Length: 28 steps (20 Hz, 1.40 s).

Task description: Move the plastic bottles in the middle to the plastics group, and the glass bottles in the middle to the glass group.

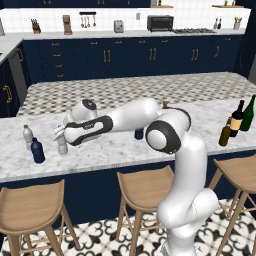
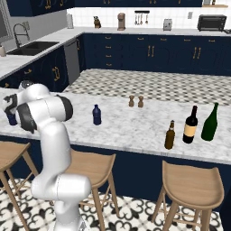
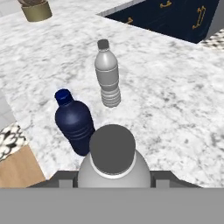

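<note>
**Grey bottle arrives beside the plastics pair**

From behind on the left, the arm reaches far out over the marble counter [image 1: 115, 150] with the gripper [image 1: 61, 135] low at the left end. A clear grey bottle [image 1: 62, 145] stands upright under it, just right of the plastics pair: a grey bottle [image 1: 27, 137] and a navy bottle [image 1: 37, 150]. A second navy bottle [image 1: 139, 133] waits mid-counter, half hidden behind the elbow. Far right, the amber bottle [image 1: 225, 132] stands just beside the dark wine bottle [image 1: 236, 119] and the green one [image 1: 248, 113].

From the right side, the middle navy bottle [image 2: 96, 114] stands alone, well apart from the amber bottle [image 2: 170, 135], the labelled wine bottle [image 2: 191, 125] and the green bottle [image 2: 210, 122].

Looking down the hand, the carried bottle [image 3: 113, 164] sits upright between the jaws, cap towards the camera, its long axis running along the fingers. The jaws look closed on its shoulders. The pair's navy bottle [image 3: 74, 121] is a short way to its left, about a bottle's width off; the pair's grey bottle [image 3: 107, 78] stands further ahead. Letting go looks close, with some room on the navy side.
</note>
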{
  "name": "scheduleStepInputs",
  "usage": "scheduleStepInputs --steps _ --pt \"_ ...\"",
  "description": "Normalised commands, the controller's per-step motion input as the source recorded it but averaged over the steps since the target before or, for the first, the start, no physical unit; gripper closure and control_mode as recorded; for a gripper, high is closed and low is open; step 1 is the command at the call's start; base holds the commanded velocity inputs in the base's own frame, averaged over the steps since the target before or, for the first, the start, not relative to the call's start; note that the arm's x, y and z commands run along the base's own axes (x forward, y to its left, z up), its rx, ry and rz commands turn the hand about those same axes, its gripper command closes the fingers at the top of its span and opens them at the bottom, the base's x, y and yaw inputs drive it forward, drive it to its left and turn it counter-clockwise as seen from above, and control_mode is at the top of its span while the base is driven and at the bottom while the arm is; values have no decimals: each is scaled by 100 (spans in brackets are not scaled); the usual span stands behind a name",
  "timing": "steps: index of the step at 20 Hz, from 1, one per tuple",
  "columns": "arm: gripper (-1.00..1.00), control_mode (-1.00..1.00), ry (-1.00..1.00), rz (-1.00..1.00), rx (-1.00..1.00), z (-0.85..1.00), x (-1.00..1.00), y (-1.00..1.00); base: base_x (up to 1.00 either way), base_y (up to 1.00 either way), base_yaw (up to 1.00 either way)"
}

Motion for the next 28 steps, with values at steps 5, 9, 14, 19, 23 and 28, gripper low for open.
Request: scheduleStepInputs --steps 5,9,14,19,23,28 --pt "100 -100 0 0 0 0 17 22 0 0 0" --pt "100 -100 2 0 0 -5 9 2 0 0 0" --pt "100 -100 0 0 0 -6 22 0 0 0 0" --pt "100 -100 0 0 0 0 29 0 0 0 0" --pt "100 -100 0 0 0 0 26 -2 0 0 0" --pt "100 -100 0 0 0 -5 17 -1 0 0 0"
